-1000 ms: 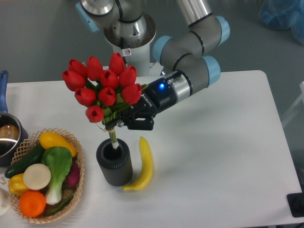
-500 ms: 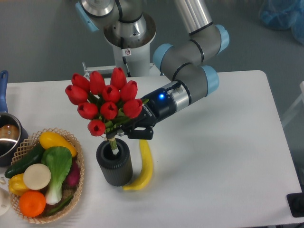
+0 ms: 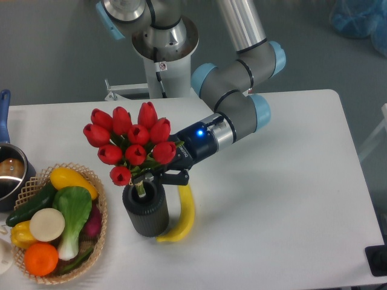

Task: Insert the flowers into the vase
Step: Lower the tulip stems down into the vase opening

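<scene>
The flowers (image 3: 130,142) are a bunch of red tulip buds with green stems and leaves. Their stems reach down into the round mouth of the vase (image 3: 146,211), a short dark ribbed cylinder on the table. My gripper (image 3: 158,171) is shut on the flowers' stems just above the vase's rim, coming in from the right. The buds stand above and a little left of the vase. The lower stems still show in its mouth.
A yellow banana (image 3: 184,212) lies against the vase's right side. A wicker basket (image 3: 97,238) of vegetables and fruit stands to the left. A pot (image 3: 9,172) with a blue handle is at the left edge. The arm's base (image 3: 163,54) stands behind the table.
The gripper has moved down with the flowers. The stems have sunk deeper into the vase's mouth, and the buds sit lower.
</scene>
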